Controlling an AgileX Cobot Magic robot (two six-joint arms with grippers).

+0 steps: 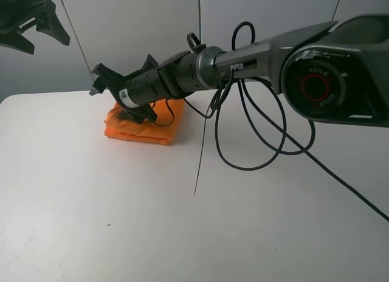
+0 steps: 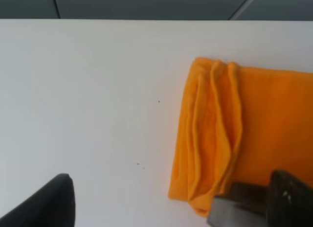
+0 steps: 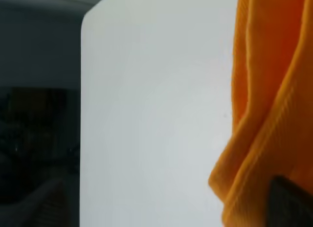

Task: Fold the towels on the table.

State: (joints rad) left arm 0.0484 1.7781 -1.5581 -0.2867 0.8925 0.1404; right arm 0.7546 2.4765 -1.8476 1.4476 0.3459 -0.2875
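The towel is seen folded into a thick orange bundle on the far left part of the worktop, its long axis running left to right. The right end effector is held just above it, fingers spread, nothing pinched. The left end effector is raised well apart, spread wide.

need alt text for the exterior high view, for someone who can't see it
A folded orange towel lies on a white table, with the right gripper open just above it at the end of a long dark arm. The left gripper hangs raised, apart from the towel.
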